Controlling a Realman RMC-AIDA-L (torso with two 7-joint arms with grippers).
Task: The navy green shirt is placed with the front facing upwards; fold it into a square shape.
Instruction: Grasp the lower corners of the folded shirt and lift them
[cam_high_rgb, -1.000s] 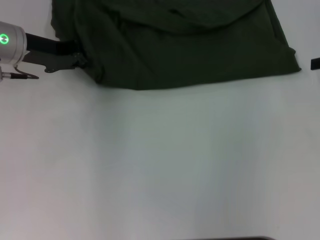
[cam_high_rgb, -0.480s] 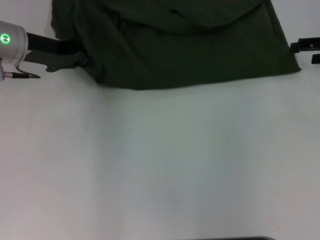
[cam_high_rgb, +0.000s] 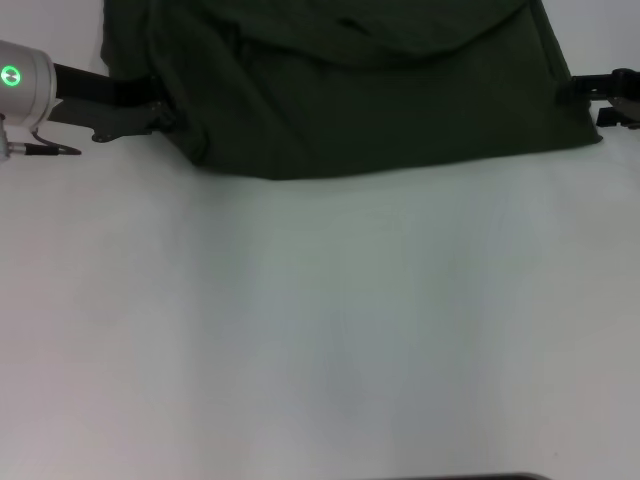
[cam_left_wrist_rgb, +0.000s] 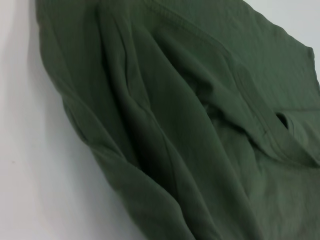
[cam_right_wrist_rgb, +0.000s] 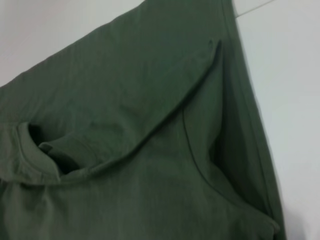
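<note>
The right hand has slid in from the edge to reach the right border of the dark olive-green cotton shirt, which lies crumpled along the far side of the white bench. The left hand sits at the shirt's opposite border. Whether the left hand grips cloth cannot be told; the right is open and holds nothing. The garment's long axis runs hand to hand.

**Both arms low at the two sides**

The left arm reaches in from the left edge of the head view, its wrist showing a green light. The left gripper lies low and tilted. The right gripper enters from the right edge, only partly seen, also low.
</note>
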